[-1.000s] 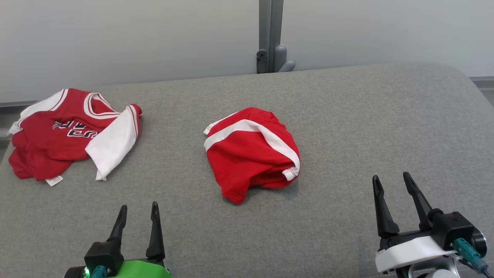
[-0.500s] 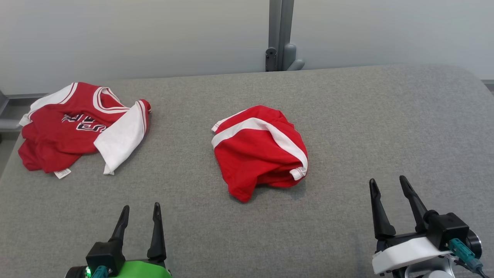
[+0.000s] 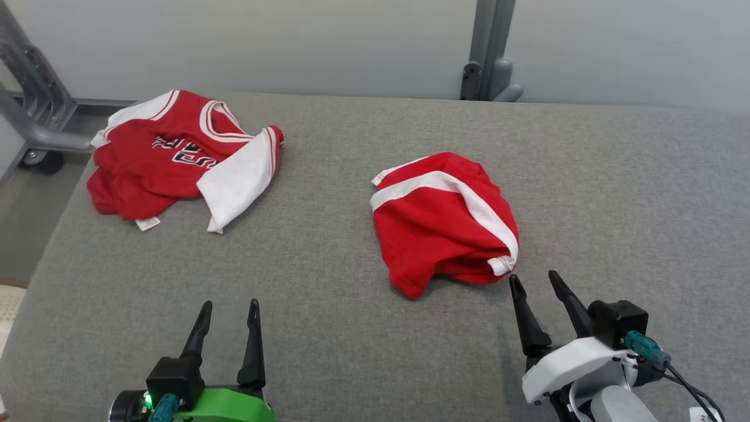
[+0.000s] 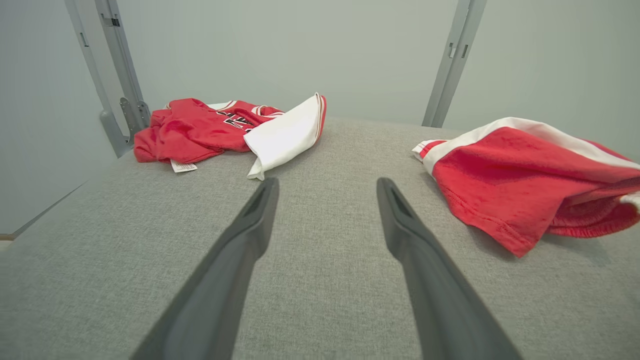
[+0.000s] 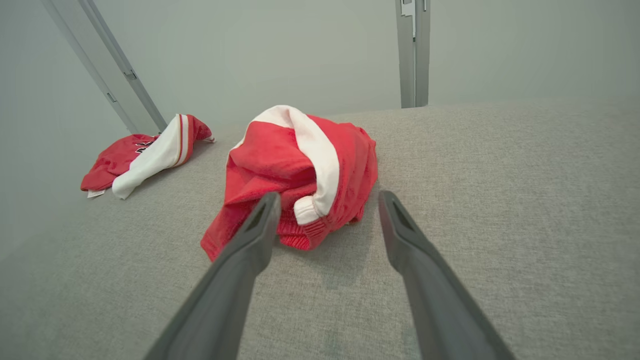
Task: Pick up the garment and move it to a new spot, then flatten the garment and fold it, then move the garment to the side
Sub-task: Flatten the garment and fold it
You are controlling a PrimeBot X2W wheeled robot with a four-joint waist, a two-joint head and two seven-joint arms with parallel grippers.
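Observation:
The garment [image 3: 445,228] is a crumpled red piece with a white stripe, lying in a heap mid-surface. In the right wrist view the garment [image 5: 280,160] sits just beyond my right gripper [image 5: 330,196], its white-cuffed edge between the fingertips' line. My right gripper [image 3: 534,276] is open, its tips just short of the heap's near right edge, not touching. My left gripper [image 3: 229,303] is open near the front edge, well left of the heap. From the left wrist, the left gripper [image 4: 327,182] is open over bare fabric, with the garment [image 4: 515,180] off to the right.
A red and white jersey [image 3: 170,158] lies crumpled at the far left corner, also visible as the jersey [image 4: 200,130] and the jersey [image 5: 125,155]. The grey padded surface [image 3: 328,328] ends at the left, beside a metal frame [image 3: 35,117]. A grey post [image 3: 486,53] stands behind.
The head camera has turned left, shifting the whole picture rightward. My right gripper has moved in towards the red heap's near right edge. The left gripper has shifted a little to the left over the table.

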